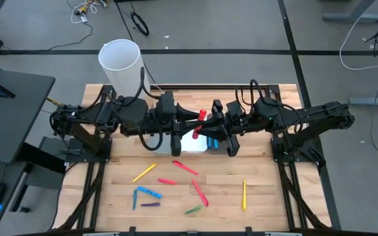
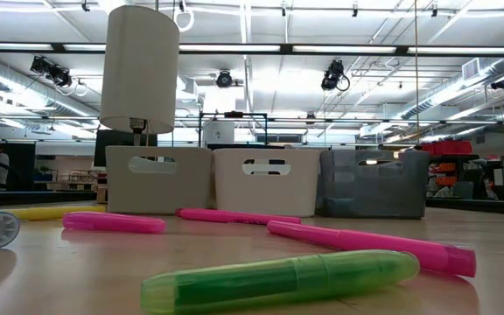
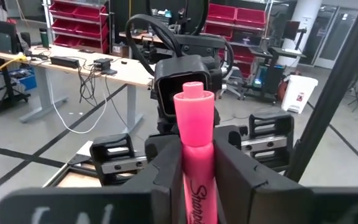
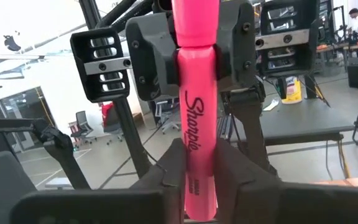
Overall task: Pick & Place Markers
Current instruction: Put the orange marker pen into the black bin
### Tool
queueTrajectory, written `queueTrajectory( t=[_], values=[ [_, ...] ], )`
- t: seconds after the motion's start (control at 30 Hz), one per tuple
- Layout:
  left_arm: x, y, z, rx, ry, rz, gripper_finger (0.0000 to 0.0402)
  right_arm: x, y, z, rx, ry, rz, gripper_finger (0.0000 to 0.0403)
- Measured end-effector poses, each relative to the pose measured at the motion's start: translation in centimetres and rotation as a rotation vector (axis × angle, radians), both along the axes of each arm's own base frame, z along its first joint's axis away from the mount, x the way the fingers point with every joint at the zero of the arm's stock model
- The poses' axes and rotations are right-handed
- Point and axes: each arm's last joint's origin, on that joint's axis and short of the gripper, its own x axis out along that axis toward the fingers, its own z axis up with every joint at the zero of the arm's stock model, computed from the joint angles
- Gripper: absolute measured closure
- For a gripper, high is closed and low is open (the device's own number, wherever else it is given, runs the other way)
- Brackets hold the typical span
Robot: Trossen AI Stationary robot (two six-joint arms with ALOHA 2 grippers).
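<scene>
Both grippers, left [image 1: 190, 117] and right [image 1: 210, 119], clamp one pink marker [image 1: 201, 117] (mid-air, above bins)

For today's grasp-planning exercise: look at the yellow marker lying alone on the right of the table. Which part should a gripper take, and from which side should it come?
Grip the yellow marker at mid-barrel, coming straight down from above. It lies flat on the table, its long axis running front to back, so the fingers should close across the thin barrel from its left and right. Nothing lies close beside it.

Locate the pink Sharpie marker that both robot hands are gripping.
The pink Sharpie marker is held mid-air between the left hand and the right hand, above the bins at the table's centre back in the high view.
</scene>
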Motion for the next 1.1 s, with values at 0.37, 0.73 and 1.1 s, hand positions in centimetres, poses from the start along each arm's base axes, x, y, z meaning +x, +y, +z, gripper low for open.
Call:
queueTrajectory(
  t=[0.37,0.73,1.1],
  values=[
    [-0.3,0.9,-0.1,0.007,0.04,-0.039,0.0243,-0.2,-0.4,0.0,0.059,0.03,0.002,0.0361],
    [-3.6,1.0,0.1,0.021,0.156,0.042,0.0224,-1.8,-0.5,0.2,0.05,0.098,-0.123,0.0361],
    [-4.9,-0.5,-0.8,0.043,0.253,0.112,0.0223,-4.0,1.0,2.2,-0.049,0.29,-0.402,0.0361]
  ],
)
